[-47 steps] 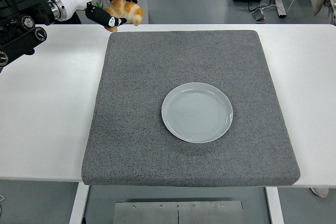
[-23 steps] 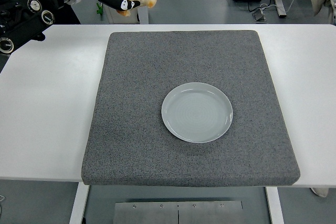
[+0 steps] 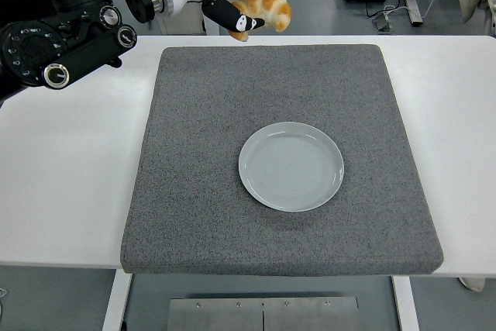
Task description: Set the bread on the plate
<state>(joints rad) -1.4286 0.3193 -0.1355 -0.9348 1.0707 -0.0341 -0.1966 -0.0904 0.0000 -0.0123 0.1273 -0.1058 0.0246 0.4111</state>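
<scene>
The left hand (image 3: 236,7) is seen closed around the bread (image 3: 265,8), a golden-brown croissant-shaped roll. One black finger (image 3: 225,15) is laid across the near side of the roll, and other dark fingertips show just above it at the picture's top edge. The bread is gripped at its left end, so that most of it projects to the right of the hand. It is held in the air, over the far edge of the grey mat (image 3: 201,191), clear of the surface.

The left arm (image 3: 70,44) is extended from the picture's left edge across the far left part of the white table (image 3: 62,160). Its black jointed segments are followed by a white forearm section that leads to the hand, which is raised above table level.

The plate (image 3: 291,166), pale grey and round, lies flat near the middle of the mat. It is well apart from the bread and nearer the camera, slightly to the right of the held roll.
</scene>
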